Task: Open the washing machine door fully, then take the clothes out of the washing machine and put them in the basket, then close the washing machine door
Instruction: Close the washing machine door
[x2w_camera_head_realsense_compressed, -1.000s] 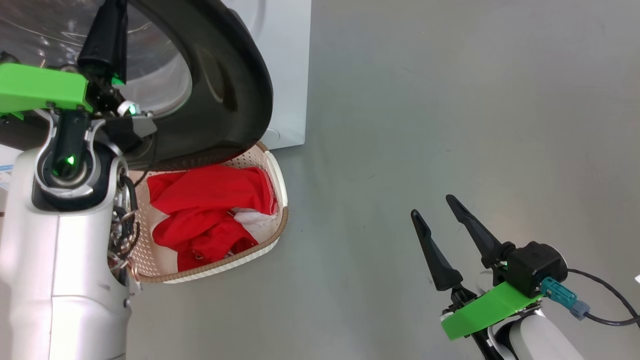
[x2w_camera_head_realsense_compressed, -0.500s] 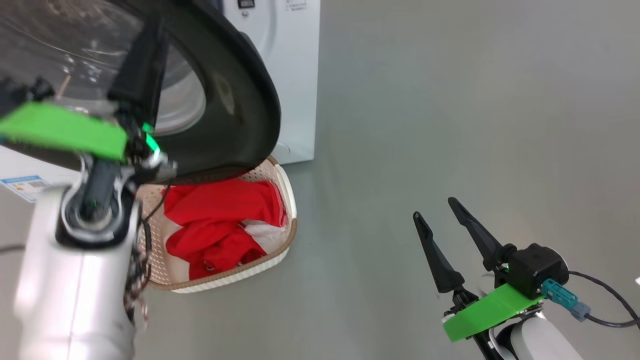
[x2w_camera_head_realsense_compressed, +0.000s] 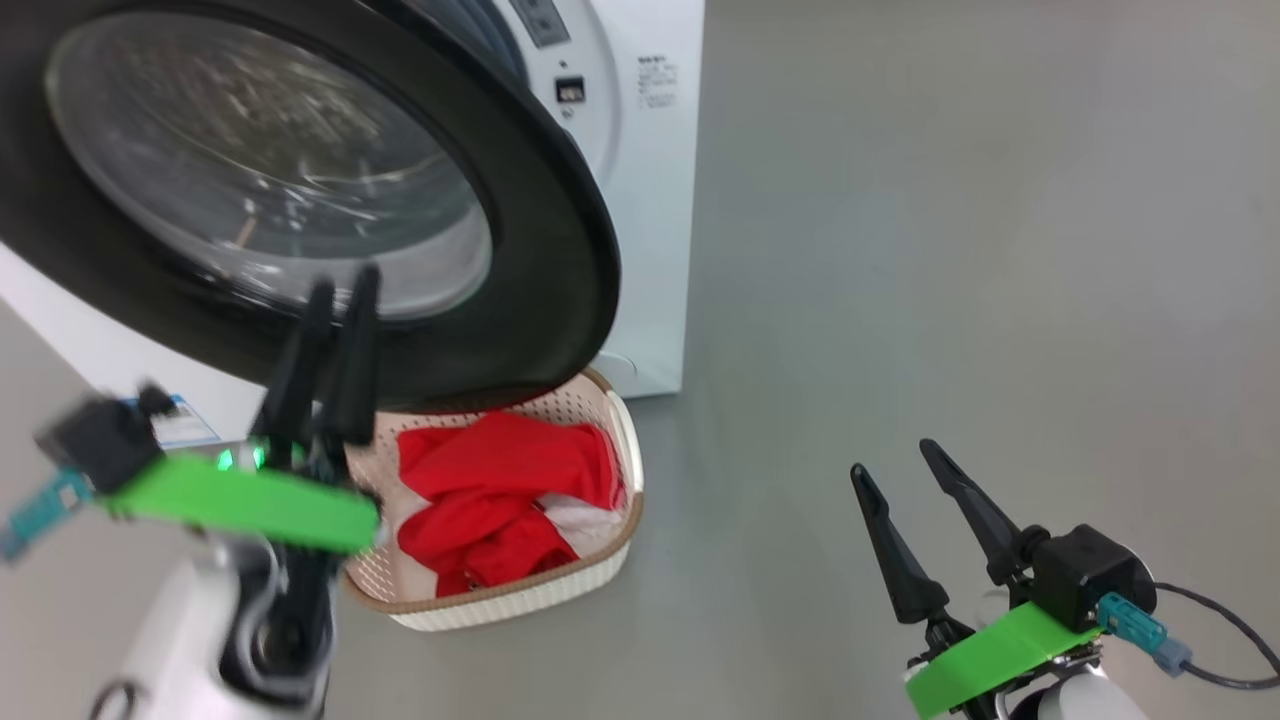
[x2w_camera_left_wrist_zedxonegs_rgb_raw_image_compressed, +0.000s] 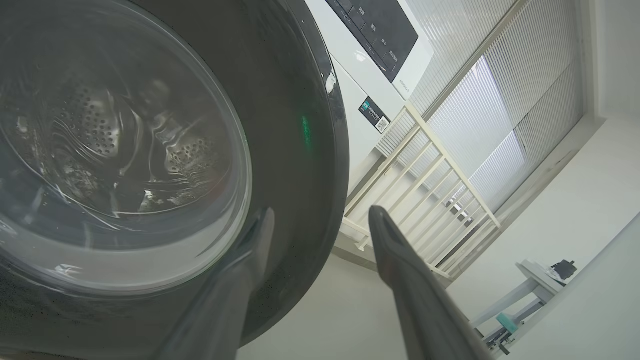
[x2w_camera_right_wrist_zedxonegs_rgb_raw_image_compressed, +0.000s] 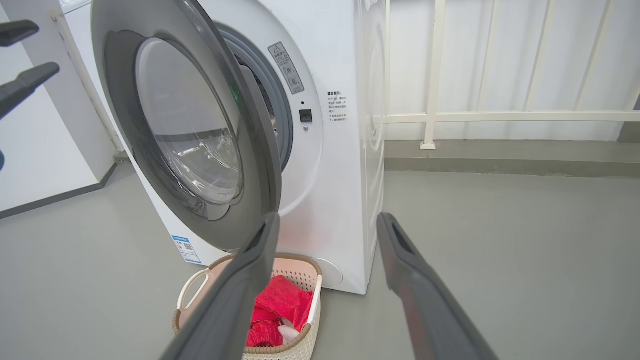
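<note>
Writing first. A dark control panel on top of the washing machine has small white characters, too small to read. Below it is a small dark sticker w/ a teal logo and a QR code. In the right wrist view the white front has a grey warning sticker w/ a triangle sign beside the opening. Right of that is a block of fine print, illegible. A blue label w/ a QR-type square sits low at the front's left corner.

The door stands ajar, black rim glossy. Its lower edge hangs over the basket, which sits on the grey floor at the machine's foot. The clothes, red w/ a bit of white, lie in the basket.

The left claw is up by the door's lower rim, left of the basket and blurred in the head view. The left wrist view shows its fingers spread w/ nothing gripped; contact w/ the rim can't be told. The right claw is well apart to the right over bare floor, open and empty.

The left wrist view looks up through the glass at the perforated drum, w/ blinds beyond. The right wrist view is more side-on: it shows the gap btw door and front, the grey gasket and a cream railing behind.
</note>
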